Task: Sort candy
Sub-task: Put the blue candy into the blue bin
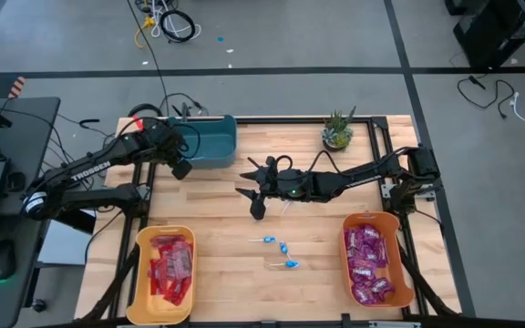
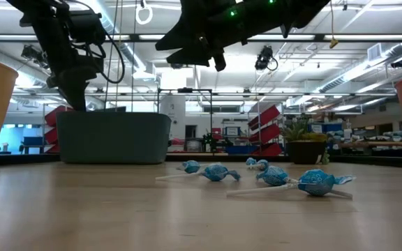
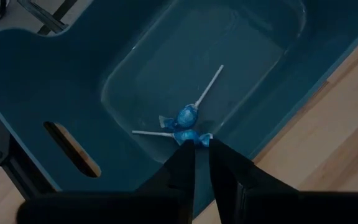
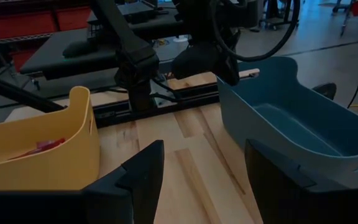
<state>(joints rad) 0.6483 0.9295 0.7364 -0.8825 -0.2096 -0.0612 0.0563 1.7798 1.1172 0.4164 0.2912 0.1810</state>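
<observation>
From above, you see the left hand [image 1: 183, 169] poised at the near-left edge of the teal bin [image 1: 210, 141]. The right hand [image 1: 255, 189] hangs over the wooden surface [image 1: 317, 264] just in front of that bin, fingers half open and empty. Several blue lollipops [image 1: 283, 249] lie on the surface well in front of the teal bin, between the yellow bin [image 1: 162, 271] of red packets [image 1: 171, 264] and the orange bin [image 1: 376, 260] of purple packets [image 1: 367, 260].

At table height, your lollipops [image 2: 271, 176] lie scattered right of the teal bin [image 2: 114, 137].

Through the left wrist, the fingers [image 3: 185, 168] stand slightly parted, holding nothing, over two lollipops [image 3: 185, 121] on the bin floor [image 3: 229, 50].

Through the right wrist, half-open fingers [image 4: 142, 171] face the teal bin [image 4: 291, 124].
</observation>
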